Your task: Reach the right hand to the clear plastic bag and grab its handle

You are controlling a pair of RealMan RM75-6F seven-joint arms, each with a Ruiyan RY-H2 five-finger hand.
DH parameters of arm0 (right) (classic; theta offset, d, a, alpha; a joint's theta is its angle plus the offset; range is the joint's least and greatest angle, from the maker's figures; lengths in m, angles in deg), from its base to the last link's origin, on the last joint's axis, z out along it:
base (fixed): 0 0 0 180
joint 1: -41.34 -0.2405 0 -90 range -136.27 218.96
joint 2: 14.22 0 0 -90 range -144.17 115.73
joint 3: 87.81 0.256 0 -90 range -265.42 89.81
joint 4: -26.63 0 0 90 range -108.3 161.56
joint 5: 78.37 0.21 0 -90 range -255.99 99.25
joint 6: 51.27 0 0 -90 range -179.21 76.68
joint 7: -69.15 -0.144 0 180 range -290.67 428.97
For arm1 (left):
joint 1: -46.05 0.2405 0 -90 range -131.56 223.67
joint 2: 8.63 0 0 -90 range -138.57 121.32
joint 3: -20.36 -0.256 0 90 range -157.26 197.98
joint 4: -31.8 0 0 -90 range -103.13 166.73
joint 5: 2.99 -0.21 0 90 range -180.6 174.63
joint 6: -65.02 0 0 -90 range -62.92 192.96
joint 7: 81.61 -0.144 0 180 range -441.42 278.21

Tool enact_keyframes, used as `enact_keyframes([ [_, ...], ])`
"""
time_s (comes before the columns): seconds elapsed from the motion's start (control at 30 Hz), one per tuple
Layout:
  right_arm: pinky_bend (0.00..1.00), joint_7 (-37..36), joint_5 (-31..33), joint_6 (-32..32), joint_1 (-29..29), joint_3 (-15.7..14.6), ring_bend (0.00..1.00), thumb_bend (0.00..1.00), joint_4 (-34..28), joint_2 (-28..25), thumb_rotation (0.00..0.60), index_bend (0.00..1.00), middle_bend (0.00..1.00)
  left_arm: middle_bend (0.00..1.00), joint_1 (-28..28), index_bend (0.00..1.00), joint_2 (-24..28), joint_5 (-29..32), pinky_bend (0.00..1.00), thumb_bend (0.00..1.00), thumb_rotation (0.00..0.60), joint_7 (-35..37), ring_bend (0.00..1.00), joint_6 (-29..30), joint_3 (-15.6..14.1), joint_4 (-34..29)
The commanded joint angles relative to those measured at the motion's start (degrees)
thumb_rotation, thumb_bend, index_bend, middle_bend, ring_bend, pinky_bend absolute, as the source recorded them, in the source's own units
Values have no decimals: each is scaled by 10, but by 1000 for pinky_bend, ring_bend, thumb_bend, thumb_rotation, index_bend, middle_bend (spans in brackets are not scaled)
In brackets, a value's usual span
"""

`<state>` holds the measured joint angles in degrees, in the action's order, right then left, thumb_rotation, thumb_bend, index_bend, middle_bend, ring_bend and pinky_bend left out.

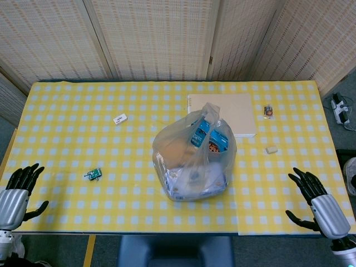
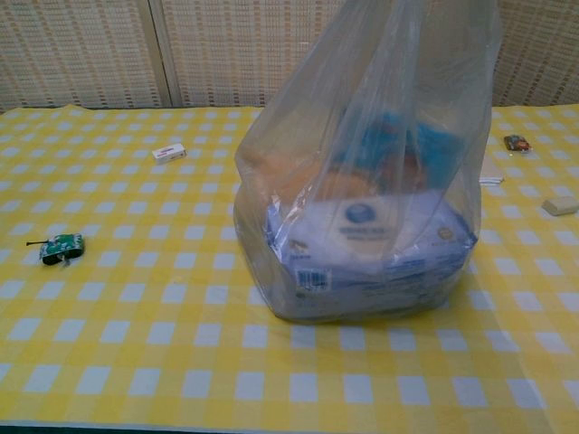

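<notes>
The clear plastic bag [image 1: 193, 158] stands upright in the middle of the yellow checked table [image 1: 111, 211], full of blue and white packets. Its handle [image 1: 210, 113] sticks up at the top, towards the far side. In the chest view the bag [image 2: 362, 217] fills the centre and its handle runs out of the top of the frame. My right hand [image 1: 311, 192] hovers at the table's near right corner, fingers spread, holding nothing, well to the right of the bag. My left hand [image 1: 19, 186] is at the near left edge, also spread and holding nothing.
A beige notebook [image 1: 233, 111] lies behind the bag. Nearby are a small white eraser [image 1: 271, 149], a small dark trinket [image 1: 268, 110], a white label-like piece [image 1: 119, 118] and a green toy tank [image 1: 93, 174]. Woven screens stand behind the table.
</notes>
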<state>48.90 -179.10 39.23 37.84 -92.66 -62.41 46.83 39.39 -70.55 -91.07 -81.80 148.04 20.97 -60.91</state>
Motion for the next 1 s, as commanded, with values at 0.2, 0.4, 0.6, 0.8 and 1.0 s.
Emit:
enact_keyframes([
  [0.2, 0, -3, -2, -8, -3, -4, 0, 301, 0, -2, 600, 0, 0, 76, -2, 92, 0, 0, 0, 312, 600, 2, 48, -2, 0, 0],
  [0.4, 0, -102, -62, 15, -22, -17, 0, 301, 24, 14, 600, 0, 0, 76, 1, 92, -2, -18, 0, 312, 600, 0, 48, 13, -3, -5],
  [0.6, 0, -266, -114, 61, -56, -26, 0, 300, 44, 20, 600, 0, 0, 76, -2, 92, -2, -19, 0, 312, 600, 2, 48, 6, -6, -2],
  [0.8, 0, -422, -105, 67, -103, -14, 0, 301, 26, 36, 600, 0, 0, 76, 0, 92, 1, -20, 0, 312, 600, 7, 48, 12, -5, -3],
  [1.0, 0, -582, -83, 42, -154, -7, 0, 300, -5, 48, 600, 0, 0, 76, 4, 92, 6, -22, 0, 312, 600, 19, 48, 19, -5, -2],
])
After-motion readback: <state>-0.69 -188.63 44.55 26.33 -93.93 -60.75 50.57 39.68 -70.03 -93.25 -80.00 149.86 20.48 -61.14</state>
